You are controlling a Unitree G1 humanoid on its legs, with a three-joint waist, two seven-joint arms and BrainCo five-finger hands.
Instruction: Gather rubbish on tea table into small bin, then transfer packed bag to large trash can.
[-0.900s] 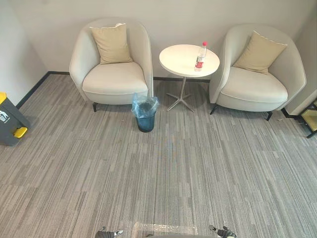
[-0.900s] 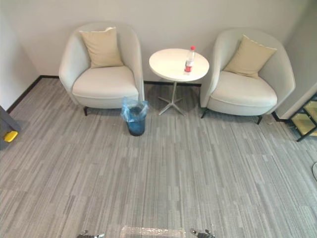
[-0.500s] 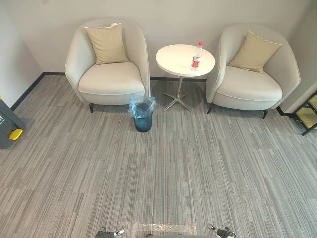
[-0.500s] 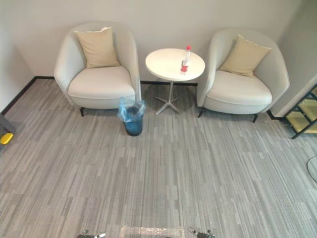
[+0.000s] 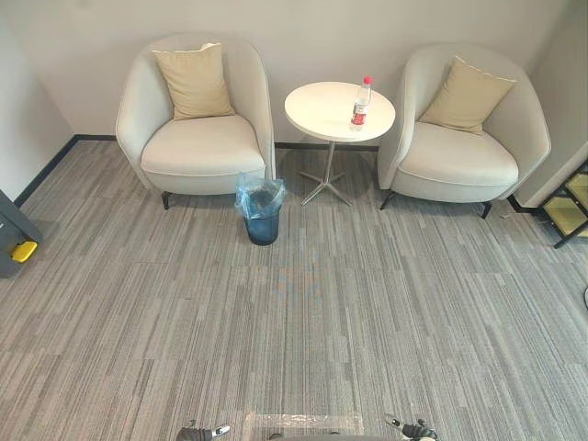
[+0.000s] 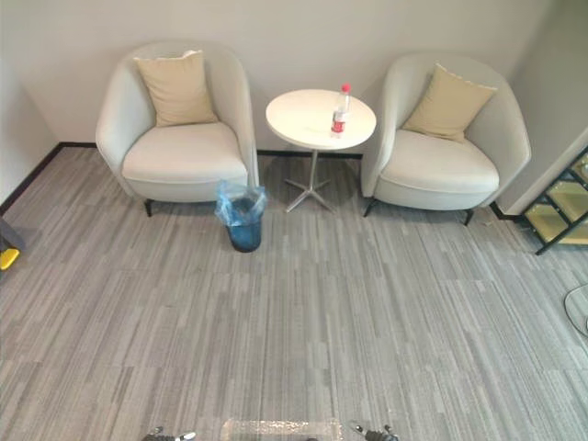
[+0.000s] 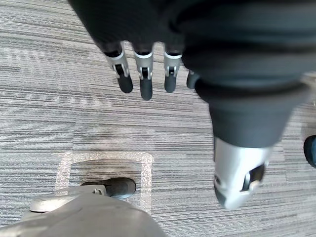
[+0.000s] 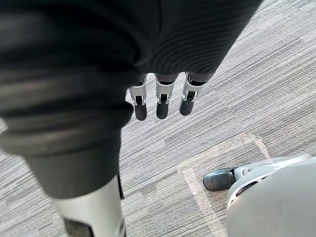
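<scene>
— Left eye view, from the left: what stands there?
— A grey trash can (image 5: 11, 241) at the edge. Then a small bin (image 5: 261, 220), lined with a blue bag (image 5: 251, 191), on the carpet (image 5: 294, 322) near the round table (image 5: 322, 108). A bottle (image 5: 360, 103) stands upright on the table.
— And each robot hand?
— The left robot hand (image 7: 143, 81) and right robot hand (image 8: 162, 101) hang over carpet, fingers straight, both empty.

1. A round white table (image 5: 322, 108) stands between the left armchair (image 5: 197, 152) and the right armchair (image 5: 459, 161).
2. A bottle (image 5: 359, 103) with a red cap stands upright on the table's right side.
3. A small bin (image 5: 262, 228) lined with a blue bag sits on the carpet near the left armchair.
4. A grey trash can (image 5: 9, 230) is at the left edge, well apart.
</scene>
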